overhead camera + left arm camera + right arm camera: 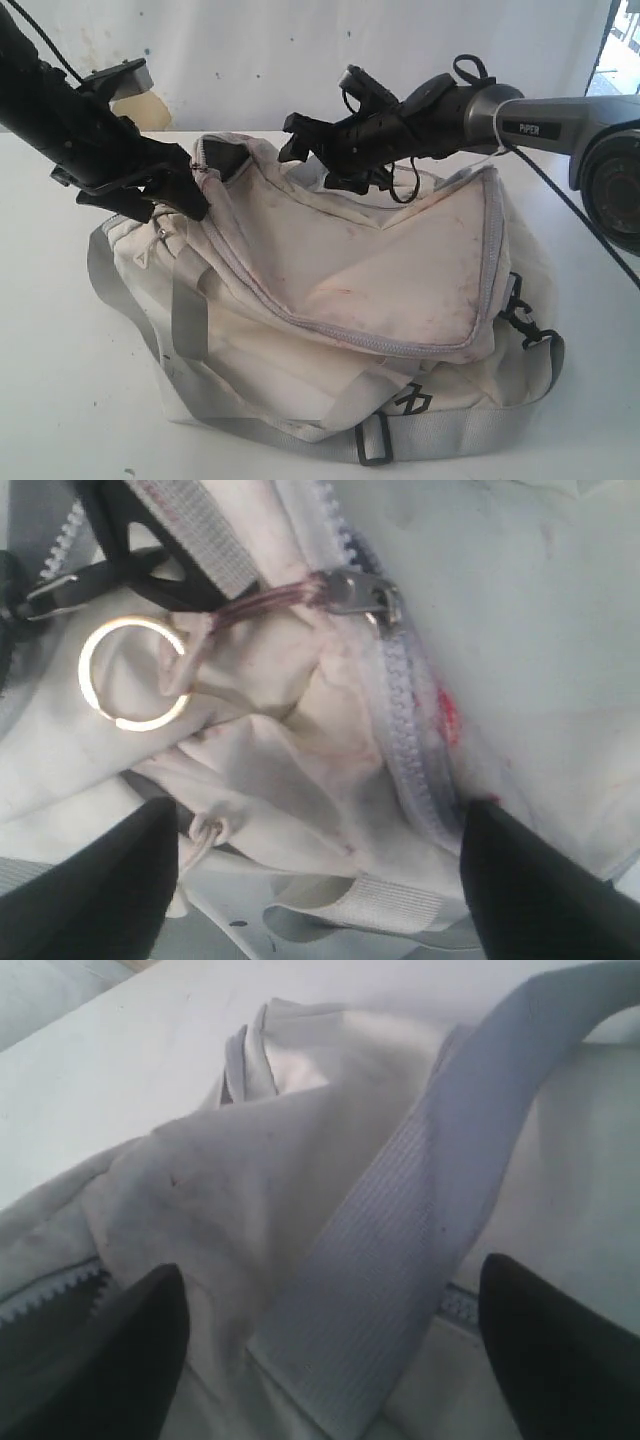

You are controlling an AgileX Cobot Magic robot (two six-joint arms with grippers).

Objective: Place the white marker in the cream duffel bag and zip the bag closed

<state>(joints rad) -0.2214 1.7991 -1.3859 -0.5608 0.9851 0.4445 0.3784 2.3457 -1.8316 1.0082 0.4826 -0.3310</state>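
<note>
Two grippers of mine were spread apart and held nothing. My left gripper (185, 195) hung at one end of the cream duffel bag (350, 260), near the zipper slider (365, 595). My right gripper (300, 140) hung over the back of the bag. I could not see the white marker anywhere, so I guessed it was inside. Most of the zipper (380, 345) looked shut. Only a small dark gap (225, 155) by the slider looked left to close.

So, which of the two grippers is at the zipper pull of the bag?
The left gripper: its wrist view shows the metal zipper pull ahead of its open jaws; the right gripper faces a grey strap.
</note>
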